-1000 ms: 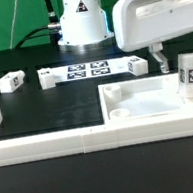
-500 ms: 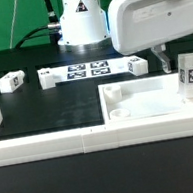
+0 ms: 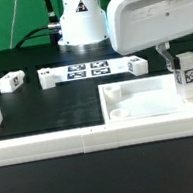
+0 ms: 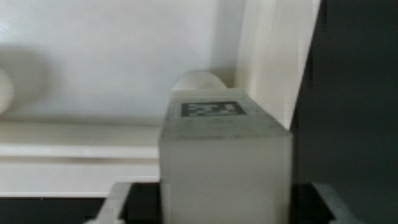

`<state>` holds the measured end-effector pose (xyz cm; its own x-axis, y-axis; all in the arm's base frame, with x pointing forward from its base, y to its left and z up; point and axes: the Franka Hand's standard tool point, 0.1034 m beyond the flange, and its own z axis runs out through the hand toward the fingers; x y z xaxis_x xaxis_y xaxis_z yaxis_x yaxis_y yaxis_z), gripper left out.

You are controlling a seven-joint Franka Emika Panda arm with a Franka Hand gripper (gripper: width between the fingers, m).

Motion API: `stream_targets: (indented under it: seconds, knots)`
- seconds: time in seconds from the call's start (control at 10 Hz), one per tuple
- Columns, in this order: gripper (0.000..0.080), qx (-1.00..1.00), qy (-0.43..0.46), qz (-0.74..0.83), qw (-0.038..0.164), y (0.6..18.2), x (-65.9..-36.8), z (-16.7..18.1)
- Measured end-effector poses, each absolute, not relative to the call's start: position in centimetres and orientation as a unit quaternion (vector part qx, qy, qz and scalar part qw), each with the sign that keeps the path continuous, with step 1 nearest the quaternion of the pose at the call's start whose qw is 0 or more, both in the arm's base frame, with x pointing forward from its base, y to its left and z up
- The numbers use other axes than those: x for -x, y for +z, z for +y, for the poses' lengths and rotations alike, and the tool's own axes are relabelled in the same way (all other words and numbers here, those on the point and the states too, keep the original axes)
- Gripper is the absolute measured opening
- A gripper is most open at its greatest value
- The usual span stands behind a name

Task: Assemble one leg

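My gripper [image 3: 180, 63] is shut on a leg [image 3: 188, 74], a small white block with a black-and-white tag. It holds the leg upright over the near right corner of the big white slab [image 3: 137, 106] at the exterior view's right. In the wrist view the leg [image 4: 222, 140] fills the gap between my fingers [image 4: 128, 205], tag end pointing away. Its end is close to a rounded corner recess [image 4: 206, 79] of the slab [image 4: 107, 60]. I cannot tell whether the leg touches the slab.
Three more legs lie at the back: one at the left [image 3: 12, 81], and two [image 3: 47, 79] [image 3: 134, 65] at the ends of the marker board [image 3: 88, 69]. The arm's base [image 3: 80, 21] stands behind. A white rail [image 3: 51, 142] runs along the front.
The held leg has shifted slightly toward the exterior view's left and now stands straighter over the slab's corner. The other parts have not moved.
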<state>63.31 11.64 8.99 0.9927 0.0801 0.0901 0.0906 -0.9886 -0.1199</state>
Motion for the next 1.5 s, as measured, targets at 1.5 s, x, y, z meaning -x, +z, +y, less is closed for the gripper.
stream_targets:
  seconds: [1.5]
  knots:
    - [0.0578,0.819,-0.019,0.569,0.077,8.62,-63.39,11.11]
